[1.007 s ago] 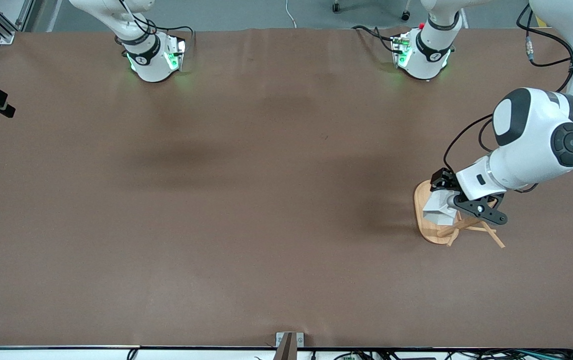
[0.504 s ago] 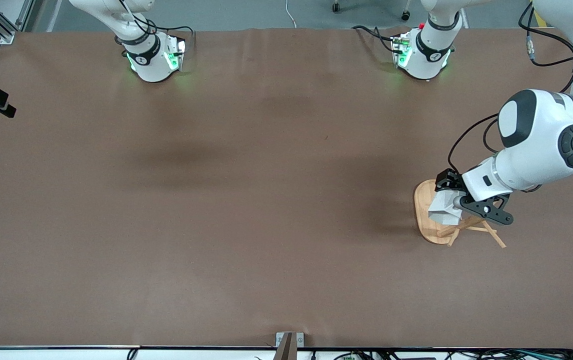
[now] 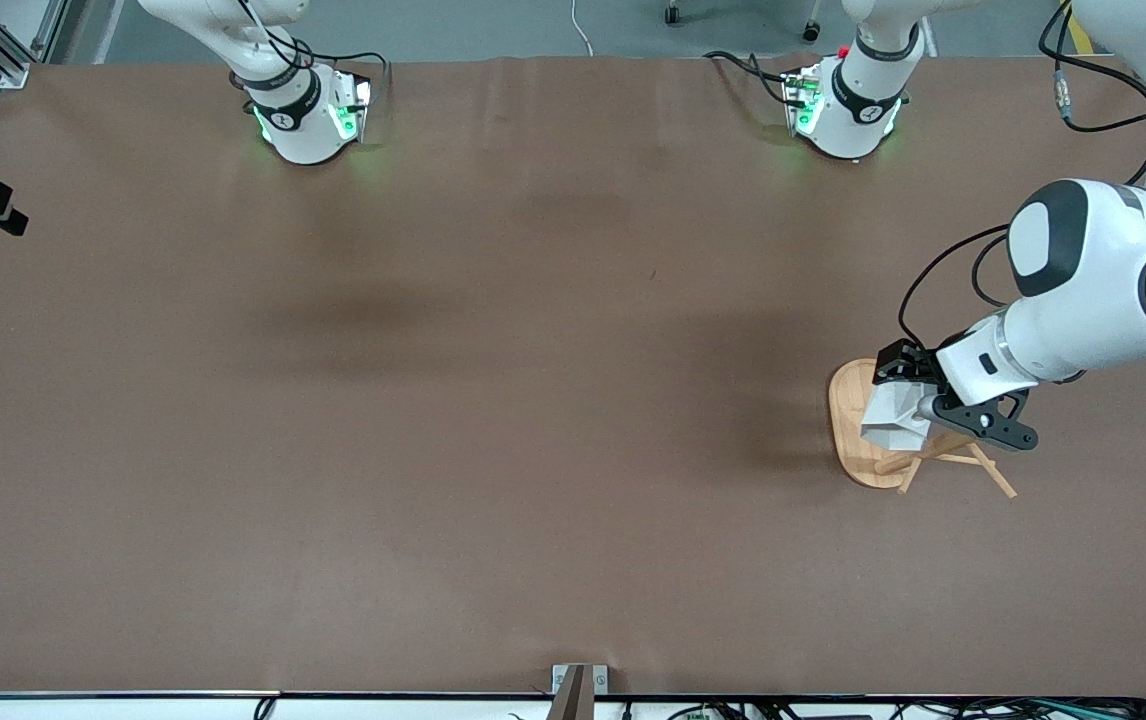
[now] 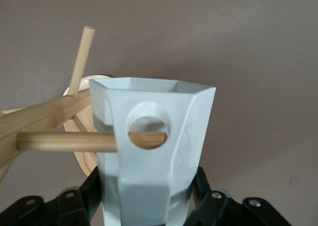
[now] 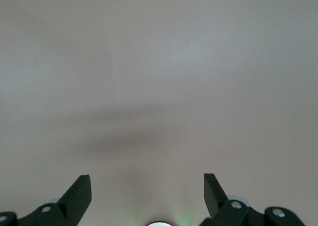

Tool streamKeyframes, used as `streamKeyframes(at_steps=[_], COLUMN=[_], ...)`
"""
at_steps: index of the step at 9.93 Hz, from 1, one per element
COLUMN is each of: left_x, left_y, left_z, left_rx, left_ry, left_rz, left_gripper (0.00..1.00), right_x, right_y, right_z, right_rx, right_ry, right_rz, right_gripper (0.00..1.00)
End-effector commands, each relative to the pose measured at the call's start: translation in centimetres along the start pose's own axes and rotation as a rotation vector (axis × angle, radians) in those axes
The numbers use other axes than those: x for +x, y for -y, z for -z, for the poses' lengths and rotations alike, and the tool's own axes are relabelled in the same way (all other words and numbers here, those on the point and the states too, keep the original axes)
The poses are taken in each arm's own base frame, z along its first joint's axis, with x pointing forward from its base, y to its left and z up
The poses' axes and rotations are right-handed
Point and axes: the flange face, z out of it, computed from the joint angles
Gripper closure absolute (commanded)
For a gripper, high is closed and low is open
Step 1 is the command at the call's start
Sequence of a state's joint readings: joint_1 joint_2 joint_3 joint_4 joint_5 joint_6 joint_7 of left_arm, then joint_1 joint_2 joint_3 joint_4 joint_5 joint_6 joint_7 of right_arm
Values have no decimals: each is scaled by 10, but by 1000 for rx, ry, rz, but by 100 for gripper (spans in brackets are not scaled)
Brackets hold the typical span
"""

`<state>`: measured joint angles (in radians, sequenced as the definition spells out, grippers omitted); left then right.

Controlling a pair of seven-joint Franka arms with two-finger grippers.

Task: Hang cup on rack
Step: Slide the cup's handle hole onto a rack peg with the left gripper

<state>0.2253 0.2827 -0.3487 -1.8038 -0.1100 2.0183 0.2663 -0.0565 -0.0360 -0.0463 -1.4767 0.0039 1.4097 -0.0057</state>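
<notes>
We're gripping the cup in our left pincer so a rack peg is threading its handle hole; our right pincer is waiting released over bare table.

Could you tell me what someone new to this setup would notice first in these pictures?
The eye goes first to the left end effector, shut on the white faceted cup over the bamboo rack toward the left arm's end of the table. One peg shows through the round hole in the cup's handle. The right end effector waits open over bare brown table.
</notes>
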Motion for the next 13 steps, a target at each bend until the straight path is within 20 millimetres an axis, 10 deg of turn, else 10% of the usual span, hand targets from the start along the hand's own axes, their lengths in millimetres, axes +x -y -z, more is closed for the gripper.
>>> streamKeyframes(at_steps=[1,5,8,13], left_x=[0,1,-1,4], left_y=[6,11,27,21], left_z=[-9,-14,-13,49], left_rx=[-30,-36,-35,-6], left_ry=[0,-8,-11,-53], left_rz=[17,36,51,83], left_gripper=[93,88,0,0], right_x=[1,1,1,1], right_y=[-1,-1,-1,-1], right_z=[1,1,1,1], right_rx=[-5,-5,-5,-5], right_ry=[0,0,0,0], right_rz=[-14,-14,-16,-16], right_gripper=[0,0,0,0])
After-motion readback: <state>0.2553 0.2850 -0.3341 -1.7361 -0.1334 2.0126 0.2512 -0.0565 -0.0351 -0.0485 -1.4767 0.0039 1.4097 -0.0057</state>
